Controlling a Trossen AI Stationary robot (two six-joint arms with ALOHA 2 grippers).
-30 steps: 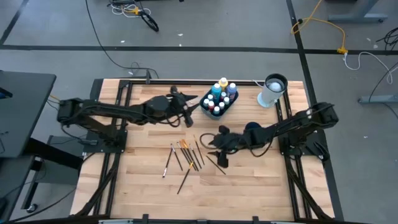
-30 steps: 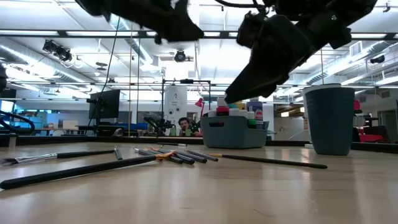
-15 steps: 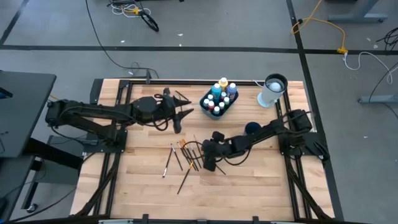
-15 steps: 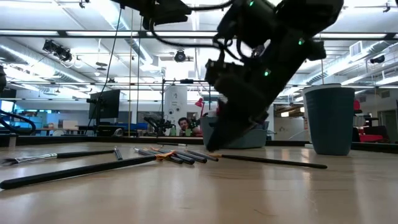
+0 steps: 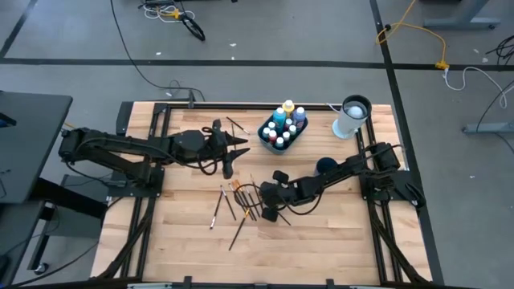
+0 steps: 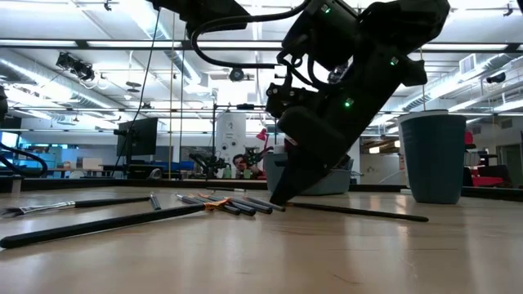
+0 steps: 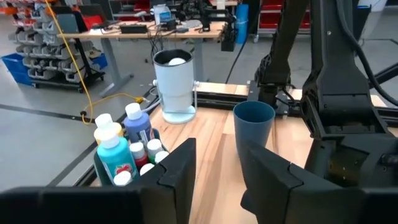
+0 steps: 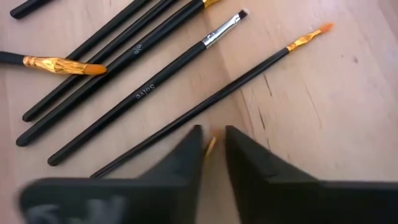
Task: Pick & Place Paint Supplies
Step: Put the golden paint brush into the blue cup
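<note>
High view: overhead, facing straight down, far enough to take in the whole table (image 5: pixel 185 233) and surrounding floor. Low view: at table-top height, facing level across the boards into the room behind, very near the brushes (image 6: pixel 233 204). Left wrist view: faces forward past its own fingers (image 7: pixel 180 168) toward the bin of paint bottles (image 7: pixel 124 155). Right wrist view: looks down close onto the brushes, which the high and low views share.
</note>
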